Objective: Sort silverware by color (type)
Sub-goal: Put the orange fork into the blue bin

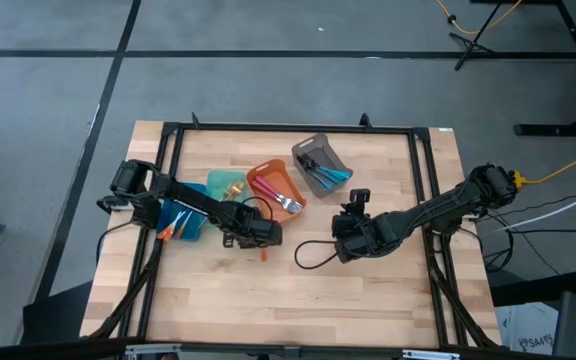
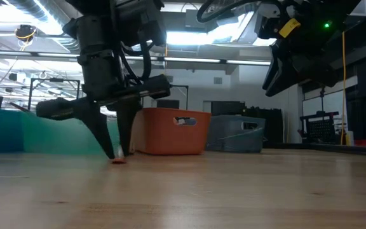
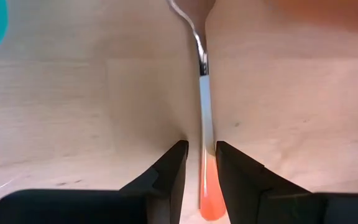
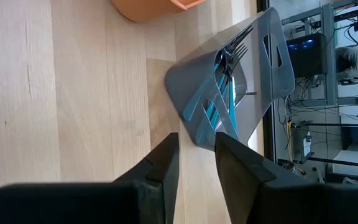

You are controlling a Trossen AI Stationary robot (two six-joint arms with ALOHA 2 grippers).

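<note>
A utensil with a metal head and a white handle that ends in orange lies flat on the wood, in front of the bins. My left gripper points down at it, open by a narrow gap. One finger stands on each side of the handle near its orange end, and a strip of table shows between one finger and the handle. In the low view its fingertips reach the table top. My right gripper hangs above the table's middle, open a little, with nothing between its fingers.
Behind the utensil stand a teal bin, an orange bin with pink-handled forks, and a grey bin with blue-handled pieces. Another teal bin is at the left. A black cable loop lies near my right gripper.
</note>
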